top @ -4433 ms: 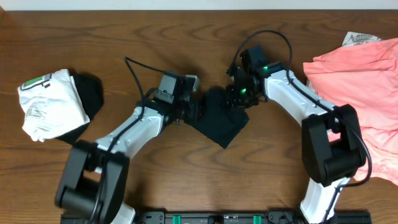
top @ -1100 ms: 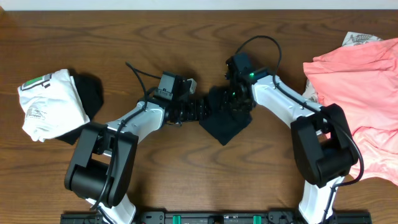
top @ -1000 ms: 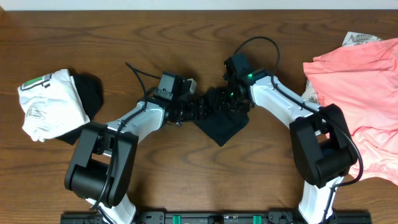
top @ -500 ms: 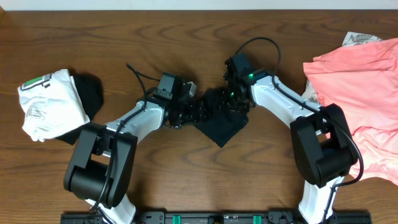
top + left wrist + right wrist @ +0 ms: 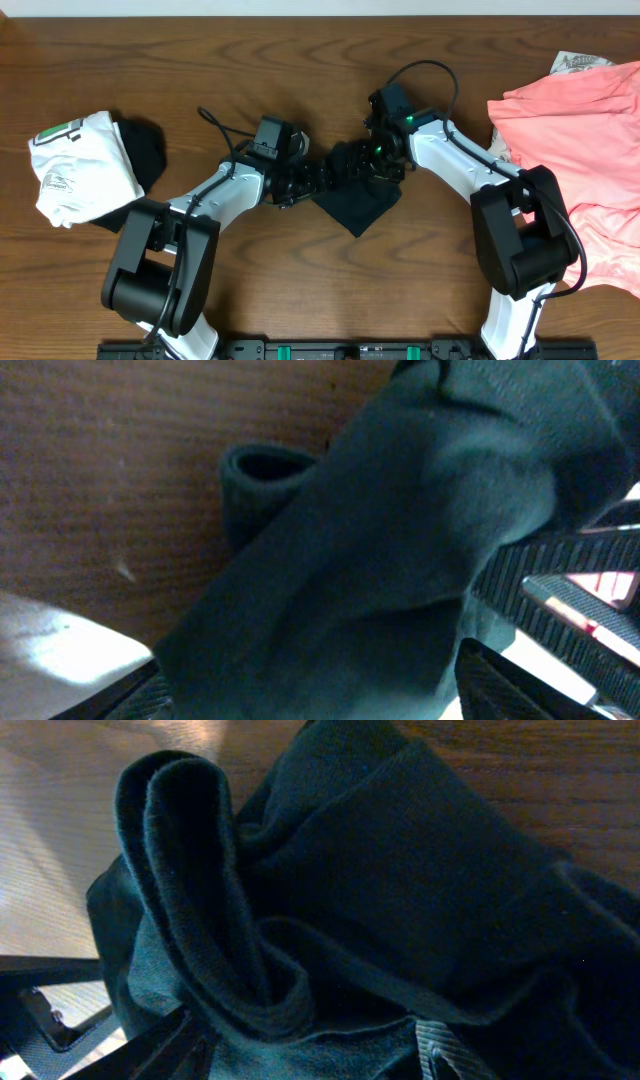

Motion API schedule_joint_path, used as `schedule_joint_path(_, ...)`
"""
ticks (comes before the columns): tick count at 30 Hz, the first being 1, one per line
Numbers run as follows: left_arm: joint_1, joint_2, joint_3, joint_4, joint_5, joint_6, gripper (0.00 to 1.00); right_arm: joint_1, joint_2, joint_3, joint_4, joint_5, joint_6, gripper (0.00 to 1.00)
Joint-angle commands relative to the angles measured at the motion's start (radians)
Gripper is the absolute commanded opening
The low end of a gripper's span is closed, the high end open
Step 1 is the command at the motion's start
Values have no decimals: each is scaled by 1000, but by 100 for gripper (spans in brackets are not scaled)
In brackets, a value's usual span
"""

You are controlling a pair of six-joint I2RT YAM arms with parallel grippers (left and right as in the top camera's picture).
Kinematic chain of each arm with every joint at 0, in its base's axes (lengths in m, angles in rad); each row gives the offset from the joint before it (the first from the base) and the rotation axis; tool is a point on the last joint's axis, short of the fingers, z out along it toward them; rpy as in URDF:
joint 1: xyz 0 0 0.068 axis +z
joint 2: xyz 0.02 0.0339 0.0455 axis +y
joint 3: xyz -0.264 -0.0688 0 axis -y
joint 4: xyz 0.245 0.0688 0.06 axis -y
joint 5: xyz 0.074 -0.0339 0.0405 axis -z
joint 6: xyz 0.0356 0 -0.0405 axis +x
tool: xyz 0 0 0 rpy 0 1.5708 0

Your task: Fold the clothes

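As both arms meet at mid-table, step in hand: by the look of it, gathering and creasing the black shirt (image 5: 356, 206), which lies crumpled and is not yet a flat fold.
Next move: likely calls for taking one clean edge and laying it over the rest. The limp cloth is rolled on itself, so a careless pinch could catch several layers.
Far left: a folded white shirt with green print (image 5: 80, 160) rests on another black garment (image 5: 148, 150), well apart from the work.
Left gripper (image 5: 322, 180): at the shirt's left edge. In its wrist view the fingers (image 5: 540, 685) stand wide apart, and the dark cloth drapes across the gap between them.
Black shirt: at the centre of the wooden table (image 5: 300, 60), between the two grippers and touching both.
Right gripper (image 5: 378, 165): on the shirt's upper right edge. Its wrist view shows a thick rolled fold bunched just ahead of its fingers (image 5: 150, 1055). They are part open, not clamped on the cloth.
Far right: salmon-pink garments (image 5: 580, 140) lie unfolded in a heap, near the right arm but clear of its gripper.
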Motion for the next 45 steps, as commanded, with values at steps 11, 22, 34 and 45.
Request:
schedule_joint_path(11,-27,124,-33,128,-43,-35,71,21,27,-14,-9,-18,16,62)
schedule_joint_path(22,-27,124,-33,158,-29,-35,8,23,27,-14,-9,-18,15,62)
schedule_joint_path(34,-26,-10,-33,178,-1,-28,6,8,27,-14,-9,13,8,70)
schedule_joint_path(45,47,-131,-33,5,-154,-1,6,-31,27,-14,-53,39,9,70)
